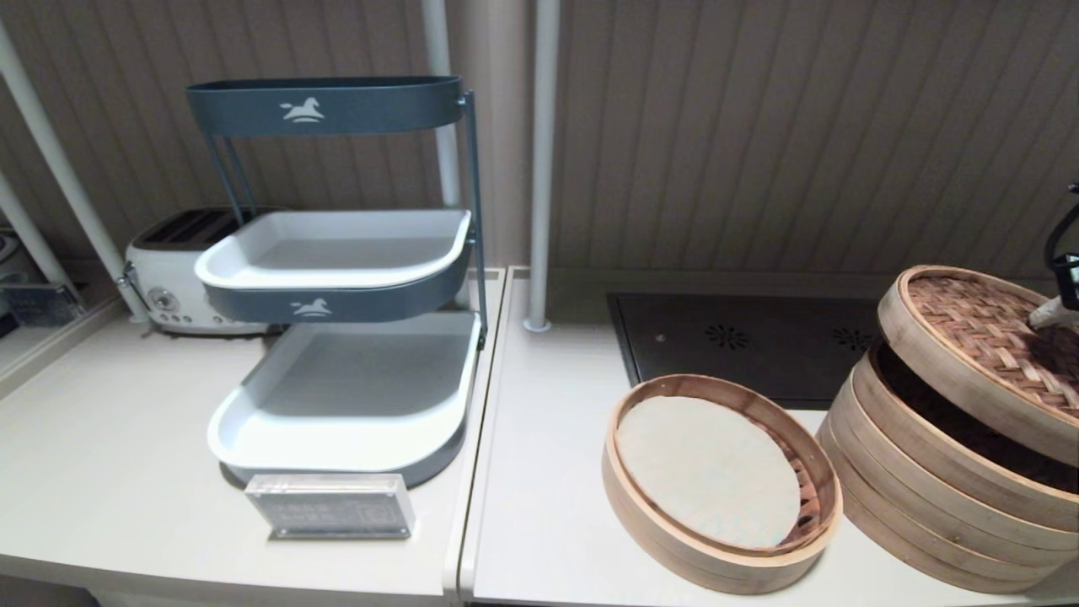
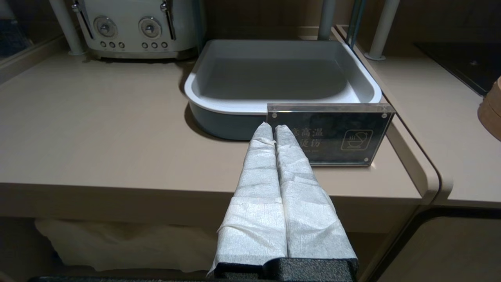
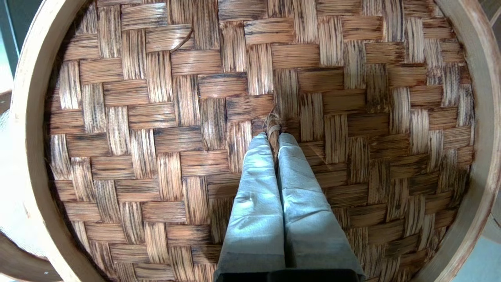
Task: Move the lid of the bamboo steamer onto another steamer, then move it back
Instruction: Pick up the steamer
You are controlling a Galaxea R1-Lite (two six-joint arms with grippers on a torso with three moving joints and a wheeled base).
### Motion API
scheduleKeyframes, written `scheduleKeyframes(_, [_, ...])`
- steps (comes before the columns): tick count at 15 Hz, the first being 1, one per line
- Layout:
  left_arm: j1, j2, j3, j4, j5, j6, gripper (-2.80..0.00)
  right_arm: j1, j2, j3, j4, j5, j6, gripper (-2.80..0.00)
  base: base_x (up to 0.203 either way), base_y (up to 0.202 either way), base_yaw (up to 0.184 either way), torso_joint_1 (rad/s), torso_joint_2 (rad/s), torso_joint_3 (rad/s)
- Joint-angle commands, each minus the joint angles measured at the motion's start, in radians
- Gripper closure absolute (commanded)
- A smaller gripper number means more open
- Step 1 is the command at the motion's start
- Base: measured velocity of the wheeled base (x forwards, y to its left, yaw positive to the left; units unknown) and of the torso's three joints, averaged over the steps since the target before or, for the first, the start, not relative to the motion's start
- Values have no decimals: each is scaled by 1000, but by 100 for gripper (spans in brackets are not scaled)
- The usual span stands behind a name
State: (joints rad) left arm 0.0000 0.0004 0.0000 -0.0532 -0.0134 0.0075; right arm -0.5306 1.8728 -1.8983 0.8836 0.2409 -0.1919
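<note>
Low and nearest on the counter sits the open steamer point(image 1: 722, 483), its pale round liner point(image 1: 706, 479) uncovered, at the front edge of the right-hand counter point(image 1: 548, 506). Just beside it, on my right, stands another steamer point(image 1: 927, 497) — the taller stack of pale hoops. Over that stack I hold the bamboo steamer lid point(image 1: 982, 350), tilted: its near side is raised, and a dark gap shows between its rim and the stack below. My right gripper point(image 3: 274, 136) has its wrapped fingers point(image 3: 258, 188) pinched tight on the small twine loop point(image 3: 273, 124) at the middle of the woven top.

My left gripper point(image 2: 273, 128) hangs off the front edge of the left-hand counter point(image 2: 98, 129), fingers pressed together on nothing, pointing toward a small acrylic sign point(image 2: 328, 133) that stands before the grey-and-white tiered rack point(image 1: 337, 278). A white toaster point(image 1: 177, 278) sits behind the rack — well apart from the steamers. A black hob point(image 1: 759, 346) lies flush in the counter behind the low steamer.
</note>
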Motion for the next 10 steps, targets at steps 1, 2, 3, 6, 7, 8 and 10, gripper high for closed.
scheduleKeyframes(1, [0,-2,28,0,-2,0,0,4,-13,-1,3,2,-1,0,0,0,0,0,0,0])
scheduleKeyframes(2, [0,-2,28,0,0,0,0,8,-17,-1,5,2,-1,0,0,0,0,0,0,0])
scheduleKeyframes(3, [0,-2,28,0,-1,0,0,11,-21,-1,5,2,-1,0,0,0,0,0,0,0])
scheduleKeyframes(6, [0,-2,28,0,0,0,0,56,-34,-1,29,3,-1,0,0,0,0,0,0,0])
scheduleKeyframes(7, [0,-2,28,0,0,0,0,70,-35,-1,31,5,0,0,0,0,0,0,0,0])
scheduleKeyframes(8, [0,-2,28,0,0,0,0,84,-35,-1,31,5,2,0,0,0,0,0,0,0])
scheduleKeyframes(10, [0,-2,28,0,0,0,0,124,-36,0,32,5,10,0,0,0,0,0,0,0])
